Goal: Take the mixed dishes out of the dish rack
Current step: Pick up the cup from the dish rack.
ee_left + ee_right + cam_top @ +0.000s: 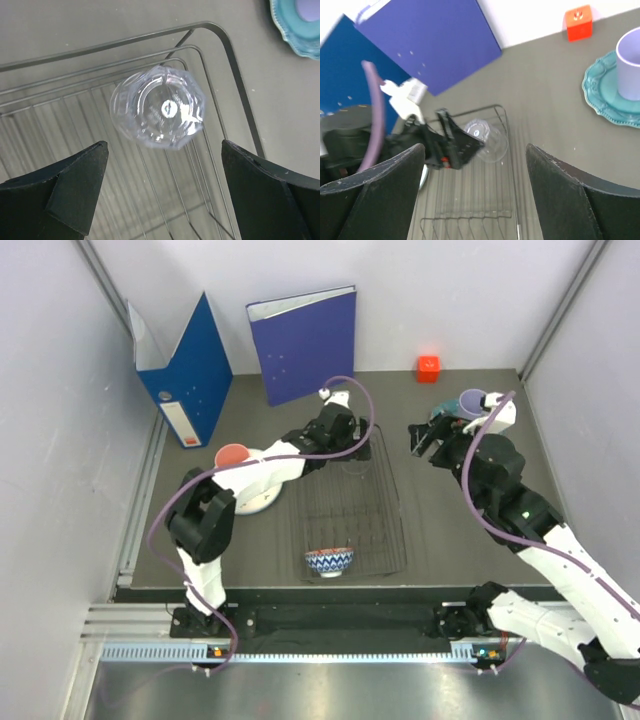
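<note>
The black wire dish rack (375,530) lies mid-table. A clear glass tumbler (157,106) stands upside down in its far right corner, also seen in the right wrist view (490,142). My left gripper (162,192) is open just above and short of the tumbler, not touching it; from above it is at the rack's far end (352,443). The blue-white patterned bowl (329,561) sits at the rack's near end. My right gripper (420,440) is open and empty, right of the rack. The lavender cup (631,62) stands on the teal plate (602,97). The pink cup (232,455) stands on the white plate (255,502).
Two binders stand at the back, a blue one (185,370) and a purple one (305,340). A small red cube (428,368) sits at the back right. The teal plate (462,405) lies just beyond my right gripper. Walls close in both sides.
</note>
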Available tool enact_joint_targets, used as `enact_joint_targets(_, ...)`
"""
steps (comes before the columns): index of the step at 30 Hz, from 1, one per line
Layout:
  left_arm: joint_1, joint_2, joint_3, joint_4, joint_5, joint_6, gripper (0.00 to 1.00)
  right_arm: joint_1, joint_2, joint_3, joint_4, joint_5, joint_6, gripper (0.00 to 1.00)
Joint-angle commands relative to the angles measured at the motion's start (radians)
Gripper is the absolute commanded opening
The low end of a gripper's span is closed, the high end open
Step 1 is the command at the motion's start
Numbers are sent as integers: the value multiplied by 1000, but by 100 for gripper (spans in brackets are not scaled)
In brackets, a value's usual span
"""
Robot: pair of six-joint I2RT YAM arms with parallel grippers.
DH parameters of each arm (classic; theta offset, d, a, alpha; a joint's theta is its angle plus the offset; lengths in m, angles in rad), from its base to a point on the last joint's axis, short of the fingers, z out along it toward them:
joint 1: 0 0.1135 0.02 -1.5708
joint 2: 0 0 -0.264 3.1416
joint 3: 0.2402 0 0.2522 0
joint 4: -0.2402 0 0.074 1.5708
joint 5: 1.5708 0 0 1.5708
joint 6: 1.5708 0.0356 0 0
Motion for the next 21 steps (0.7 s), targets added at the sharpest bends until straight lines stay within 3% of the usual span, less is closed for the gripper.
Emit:
enact_joint_targets(1, -23, 62, 80, -4, -78, 29, 99, 8, -38, -31, 20, 21, -13, 81)
enact_joint_targets(11, -23, 171, 135, 25, -122, 39, 99, 8, -88, -83, 42, -5, 3, 81)
enact_joint_targets(21, -23, 183, 123, 83, -154, 62, 86, 7, -94, -126, 57, -11, 18, 79)
